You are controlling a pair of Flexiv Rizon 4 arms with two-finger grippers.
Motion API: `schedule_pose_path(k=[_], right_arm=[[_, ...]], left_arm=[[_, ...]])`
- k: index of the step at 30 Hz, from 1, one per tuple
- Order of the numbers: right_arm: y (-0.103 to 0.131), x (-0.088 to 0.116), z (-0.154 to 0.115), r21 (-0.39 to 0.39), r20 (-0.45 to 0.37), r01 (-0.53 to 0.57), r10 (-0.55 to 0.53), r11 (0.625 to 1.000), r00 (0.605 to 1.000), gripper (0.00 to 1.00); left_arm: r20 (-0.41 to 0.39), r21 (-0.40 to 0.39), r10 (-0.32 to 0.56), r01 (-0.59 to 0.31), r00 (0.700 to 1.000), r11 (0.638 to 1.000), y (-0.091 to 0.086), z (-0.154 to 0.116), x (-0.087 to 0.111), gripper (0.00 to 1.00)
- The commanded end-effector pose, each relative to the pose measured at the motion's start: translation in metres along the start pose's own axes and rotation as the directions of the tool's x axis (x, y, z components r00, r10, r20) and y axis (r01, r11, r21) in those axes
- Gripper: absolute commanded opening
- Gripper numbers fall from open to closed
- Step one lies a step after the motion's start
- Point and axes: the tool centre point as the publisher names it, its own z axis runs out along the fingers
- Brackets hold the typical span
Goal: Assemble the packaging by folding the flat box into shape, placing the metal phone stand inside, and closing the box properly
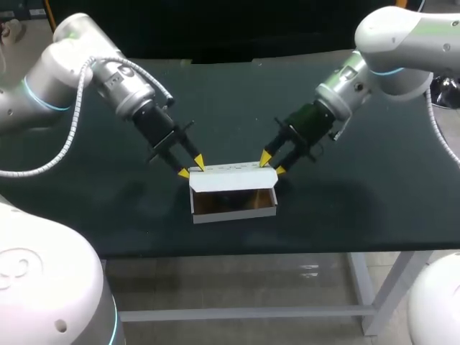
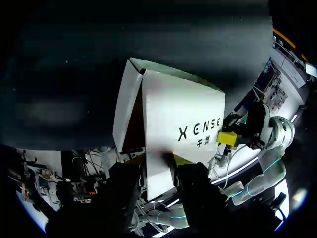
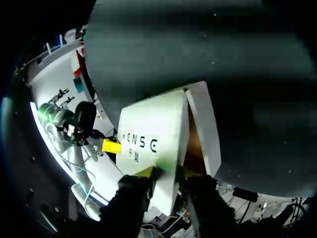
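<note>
White cardboard box (image 1: 233, 213): left gripper (image 1: 190, 167) and right gripper (image 1: 273, 163) each push at its lid flap (image 1: 231, 178); uneven pushing may crease it.

Table (image 1: 374, 208) with a dark, matte top, seen from above; its front edge runs across the lower part of the head view. Below that edge, a pale metal leg (image 1: 368, 291) stands at the right, joined to a pale horizontal crossbar (image 1: 237, 313).
</note>
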Motion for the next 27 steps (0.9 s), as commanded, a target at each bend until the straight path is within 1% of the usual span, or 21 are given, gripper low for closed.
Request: schedule_pose_path(k=[1, 10, 14, 22, 27], right_arm=[[0.0007, 0.0025, 0.0063, 0.006, 0.004, 0.006, -0.006, 1.0, 1.0, 0.35], [-0.0014, 0.0001, 0.0094, 0.006, 0.017, 0.021, -0.021, 1.0, 1.0, 0.35], [-0.0019, -0.0009, 0.0103, 0.005, 0.021, 0.022, -0.022, 1.0, 1.0, 0.35], [-0.0026, -0.0035, 0.0108, 0.001, 0.023, 0.02, -0.02, 1.0, 1.0, 0.36], [-0.0022, -0.0049, 0.0112, 0.001, 0.025, 0.019, -0.019, 1.0, 1.0, 0.36]], left_arm=[[-0.006, 0.004, 0.006, -0.006, 1.0, 1.0, 0.0022, 0.007, -0.0016, 0.33], [-0.008, 0.006, 0.02, -0.02, 1.0, 1.0, 0.003, 0.0091, -0.0071, 0.35], [-0.003, 0.008, 0.023, -0.023, 1.0, 1.0, 0.0023, 0.0098, -0.0077, 0.34], [0.011, 0.013, 0.032, -0.032, 0.999, 0.999, 0.0018, 0.0116, -0.0074, 0.37], [0.017, 0.019, 0.036, -0.036, 0.999, 0.999, 0.0018, 0.0124, -0.0083, 0.4]])
